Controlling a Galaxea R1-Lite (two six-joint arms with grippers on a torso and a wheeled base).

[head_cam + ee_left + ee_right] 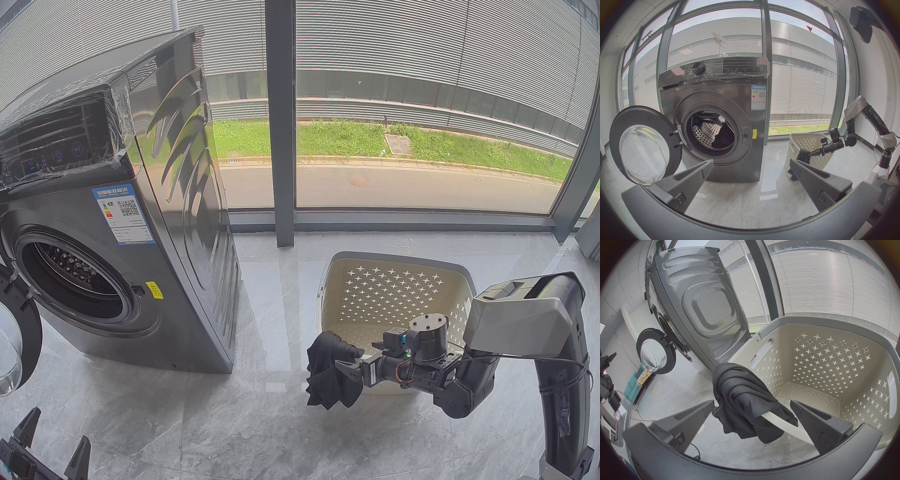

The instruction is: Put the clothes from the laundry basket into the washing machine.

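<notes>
A cream laundry basket (400,265) with a grey rim stands on the floor to the right of the washing machine (181,237). A dark garment (326,375) hangs draped over the basket's near left rim (784,424). My right gripper (750,404) is open, one finger on each side of the garment (743,402). The basket's floor (809,393) is bare. The machine's round door (643,147) is swung open, showing the drum opening (712,134). My left gripper (750,165) is open and holds nothing, low in front of the machine (53,447).
Grey tiled floor (250,412) lies free between machine and basket. A glass wall with a dark pillar (281,125) runs behind both. The open door (15,337) juts out at the machine's left side.
</notes>
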